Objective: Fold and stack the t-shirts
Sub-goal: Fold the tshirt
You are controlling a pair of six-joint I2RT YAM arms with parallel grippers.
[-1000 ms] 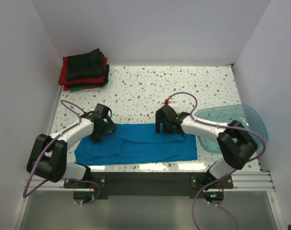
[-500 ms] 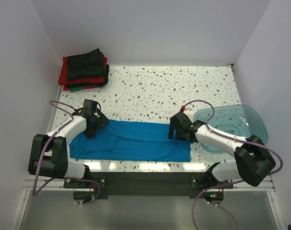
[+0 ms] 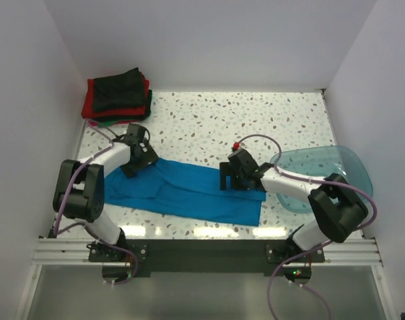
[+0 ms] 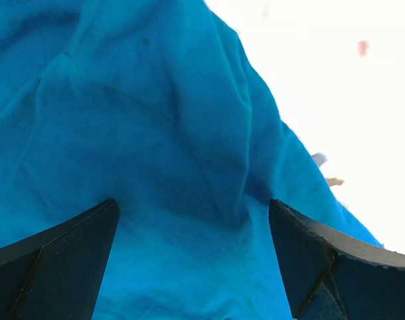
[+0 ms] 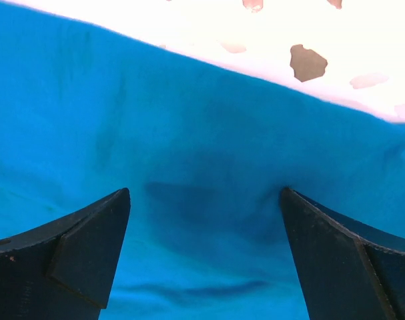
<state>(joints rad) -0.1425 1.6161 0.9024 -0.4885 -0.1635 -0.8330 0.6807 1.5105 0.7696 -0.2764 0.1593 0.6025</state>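
Top external view: shows a bright blue t-shirt [image 3: 189, 192] spread as a long band across the near part of the speckled worktop [image 3: 209, 127], slanting from far left to near right, rumpled along its middle. Places the left hand [image 3: 137, 162] over the far left end of that shirt and the right hand [image 3: 232, 179] over its far edge towards the right end. Shows a stack of folded t-shirts [image 3: 119, 97], dark green or black on top with red and green layers beneath, in the far left corner, well apart from the blue shirt. Shows a translucent blue-green tub [image 3: 322, 167] at the right edge of the worktop, just beside the right arm.

Left wrist view: two dark fingers [image 4: 55, 267] spread wide, released, grasping nothing. Blue cloth fills the gap between them, creased into soft ridges, with the bright worktop beyond its right edge.

Right wrist view: two dark fingers [image 5: 75, 253] likewise spread wide, released, grasping nothing. Blue cloth between and beyond them, with a faint dark crease near the tips and its edge against the speckled worktop at the top. Cannot tell whether the fingertips of either hand press on the cloth.
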